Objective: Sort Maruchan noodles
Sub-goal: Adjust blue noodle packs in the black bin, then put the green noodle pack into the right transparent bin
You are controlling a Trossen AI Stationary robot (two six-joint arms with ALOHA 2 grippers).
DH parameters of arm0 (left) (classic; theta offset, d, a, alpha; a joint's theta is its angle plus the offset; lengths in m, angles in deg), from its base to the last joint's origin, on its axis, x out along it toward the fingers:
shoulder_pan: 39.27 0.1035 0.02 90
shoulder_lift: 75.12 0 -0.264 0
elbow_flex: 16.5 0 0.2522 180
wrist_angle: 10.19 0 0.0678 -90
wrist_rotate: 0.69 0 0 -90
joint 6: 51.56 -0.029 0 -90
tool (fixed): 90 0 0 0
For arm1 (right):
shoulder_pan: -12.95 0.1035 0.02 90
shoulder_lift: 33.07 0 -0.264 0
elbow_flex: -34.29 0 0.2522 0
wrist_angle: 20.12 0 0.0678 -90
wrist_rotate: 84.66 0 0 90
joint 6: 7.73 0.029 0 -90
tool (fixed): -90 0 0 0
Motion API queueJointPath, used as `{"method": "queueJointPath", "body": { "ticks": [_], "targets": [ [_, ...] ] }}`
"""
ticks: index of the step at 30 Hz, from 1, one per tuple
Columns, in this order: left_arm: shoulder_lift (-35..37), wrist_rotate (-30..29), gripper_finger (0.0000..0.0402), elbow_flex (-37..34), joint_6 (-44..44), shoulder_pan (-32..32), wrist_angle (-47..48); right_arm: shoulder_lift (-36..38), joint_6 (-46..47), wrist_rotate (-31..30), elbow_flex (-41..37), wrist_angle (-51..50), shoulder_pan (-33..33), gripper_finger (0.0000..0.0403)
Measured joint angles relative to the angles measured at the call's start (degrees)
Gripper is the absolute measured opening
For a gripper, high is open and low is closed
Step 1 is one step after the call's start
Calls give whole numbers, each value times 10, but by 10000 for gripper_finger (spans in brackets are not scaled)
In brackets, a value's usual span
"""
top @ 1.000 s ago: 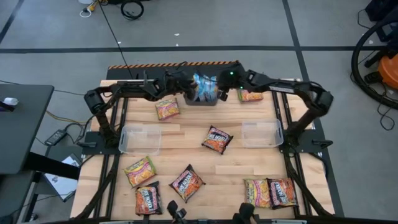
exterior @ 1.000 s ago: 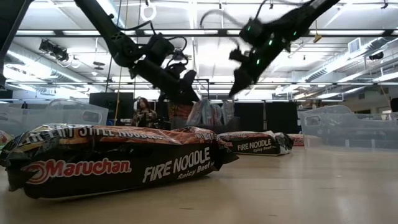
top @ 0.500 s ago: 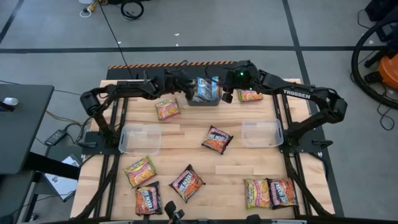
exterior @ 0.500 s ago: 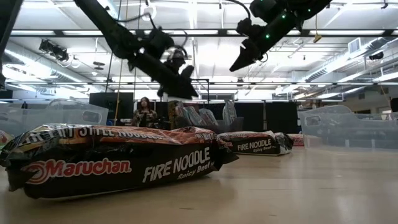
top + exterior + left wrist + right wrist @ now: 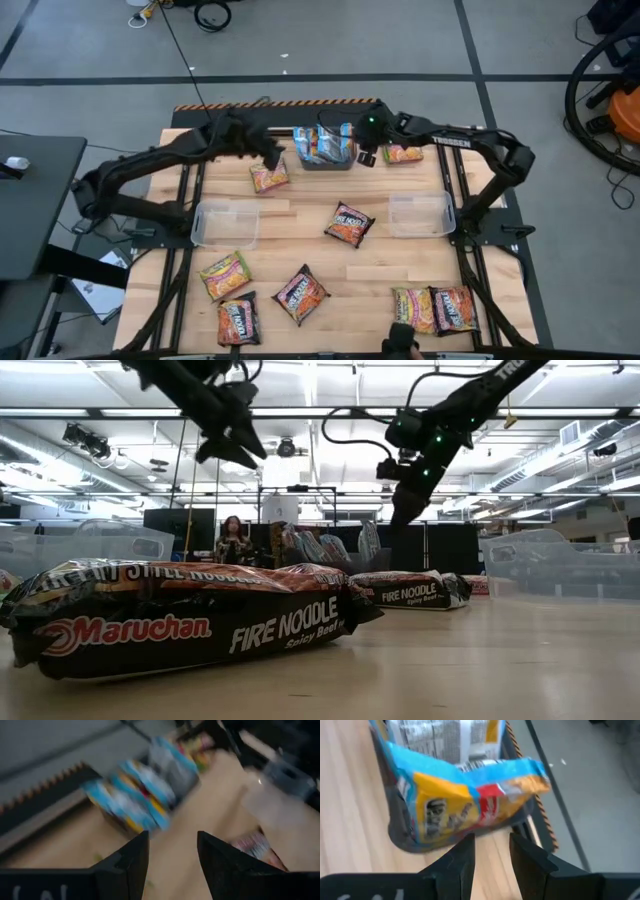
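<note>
right wrist shows blue packet [image 5: 465, 795] upright.

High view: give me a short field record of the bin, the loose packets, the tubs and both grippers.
bin: dark grey bin at the far edge, blue-labelled packets standing in it
loose packets: eight flat on the table, none in a tub
tubs: left clear tub, right clear tub
left gripper: open, holding nothing, left of the bin
right gripper: open, holding nothing, right of the bin
</note>
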Motion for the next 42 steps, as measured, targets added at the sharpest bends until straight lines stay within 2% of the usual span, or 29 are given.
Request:
{"method": "queueJointPath", "body": {
  "ticks": [3,9,12,20,26,33,38,42],
  "targets": [
    [12,-10,172,0,46,-39,48,-7,-11,22,4,14,0,127],
    [1,-88,172,-3,115,-105,76,-58,-44,37,8,57,-12,127],
    [-1,-106,172,-8,147,-107,94,-92,-44,38,8,91,-13,127],
    [1,-116,172,-7,146,-71,142,-125,-31,51,11,120,-3,127],
    [3,-115,172,-7,143,-64,142,-96,-32,38,13,97,-4,127],
    [13,-80,172,-7,125,-64,131,-97,-11,88,27,74,-14,127],
    [55,-65,172,-7,90,-64,125,-32,63,8,27,41,-6,128],
    [90,-69,172,-7,70,-64,127,35,168,-36,28,-50,-14,142]
  ]
}}
